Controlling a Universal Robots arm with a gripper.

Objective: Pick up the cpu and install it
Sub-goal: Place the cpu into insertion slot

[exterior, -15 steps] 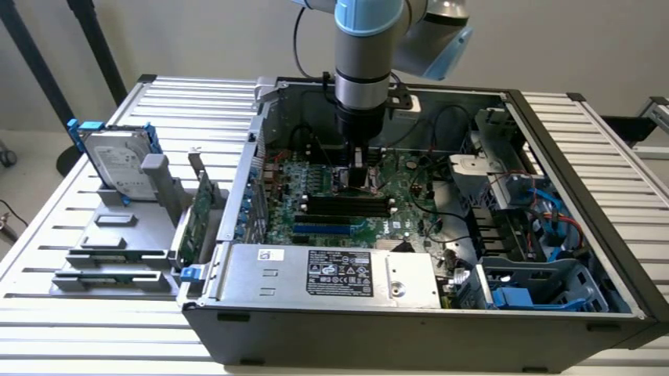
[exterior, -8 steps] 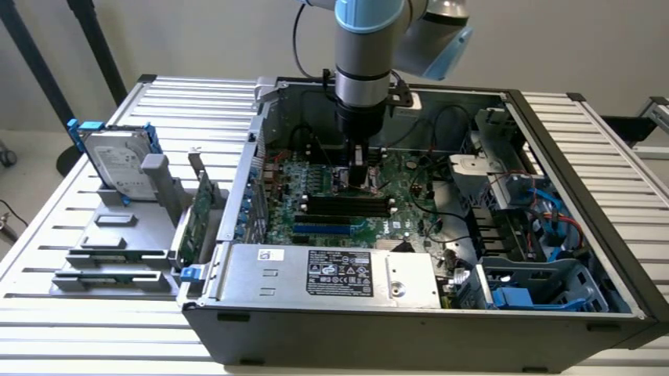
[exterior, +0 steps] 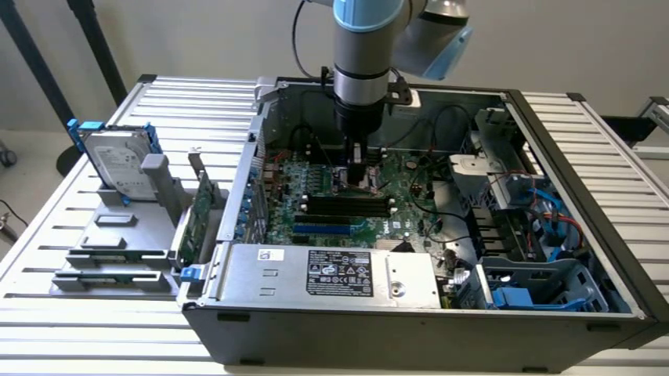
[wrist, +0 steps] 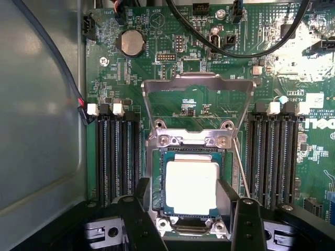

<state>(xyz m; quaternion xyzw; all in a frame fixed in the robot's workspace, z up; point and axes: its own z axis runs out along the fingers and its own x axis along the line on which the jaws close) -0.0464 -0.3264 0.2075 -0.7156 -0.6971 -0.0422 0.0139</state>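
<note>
Wrist view: the gripper (wrist: 187,209) is seen released, its fingers (wrist: 137,214) spread at either side of the cpu (wrist: 191,180) (contact cannot be judged), which is seated flat in the socket (wrist: 156,175). Beyond, the load plate (wrist: 198,81) is raised over the motherboard (wrist: 172,31).

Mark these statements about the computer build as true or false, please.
1. The chip sits in the socket on the green board. True.
2. The socket's metal frame is folded down over the chip. False: it is swung open, clear of the chip.
3. The hard drive stands inside the case. False: it stands in the grey rack outside the case, on the exterior view's left.
4. The arm reaches down into the case. True.
</note>
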